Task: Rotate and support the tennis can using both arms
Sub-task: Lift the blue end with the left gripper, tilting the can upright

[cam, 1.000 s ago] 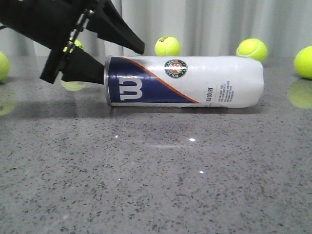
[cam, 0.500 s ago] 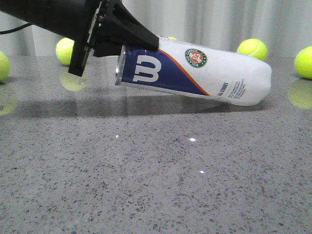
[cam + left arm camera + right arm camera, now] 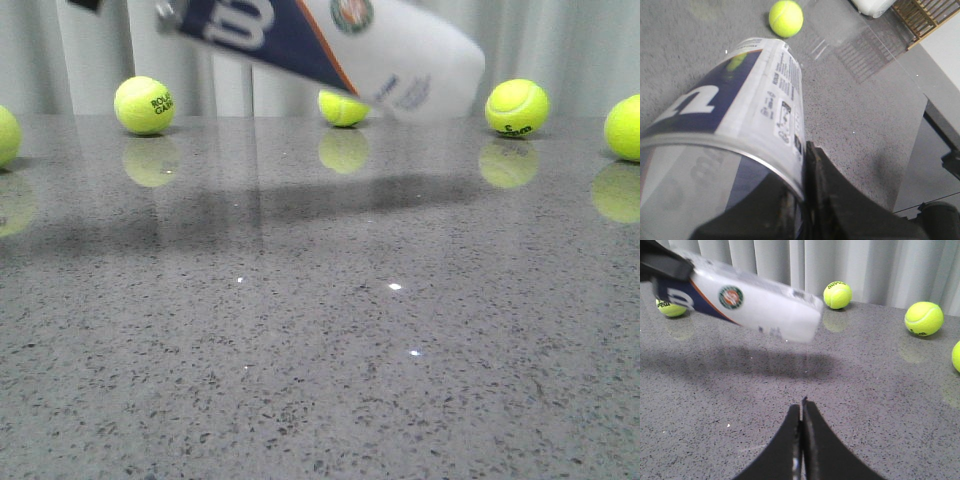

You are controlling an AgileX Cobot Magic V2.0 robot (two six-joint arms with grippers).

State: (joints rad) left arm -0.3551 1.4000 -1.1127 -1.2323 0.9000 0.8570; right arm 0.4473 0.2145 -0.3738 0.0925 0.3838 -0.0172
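Observation:
The tennis can [image 3: 330, 40] hangs tilted in the air above the grey table, navy W end high at the left, white end lower at the right. My left gripper [image 3: 660, 265] is shut on the navy end. In the left wrist view one black finger [image 3: 825, 195] presses the side of the can [image 3: 755, 100] at its metal rim; the other finger is hidden behind the can. In the front view the left gripper is almost wholly out of frame. My right gripper [image 3: 801, 407] is shut and empty, well above the table, apart from the can [image 3: 755, 302].
Yellow-green tennis balls lie along the back of the table [image 3: 300, 330]: one at the left [image 3: 145, 105], one in the middle [image 3: 343, 107], one at the right [image 3: 517, 107], more at both edges. A wooden rack [image 3: 925, 15] stands beyond the table edge.
My left gripper has lifted the can's navy end, then the whole can, up off the table; it lay flat a second ago. A ball behind it now shows.

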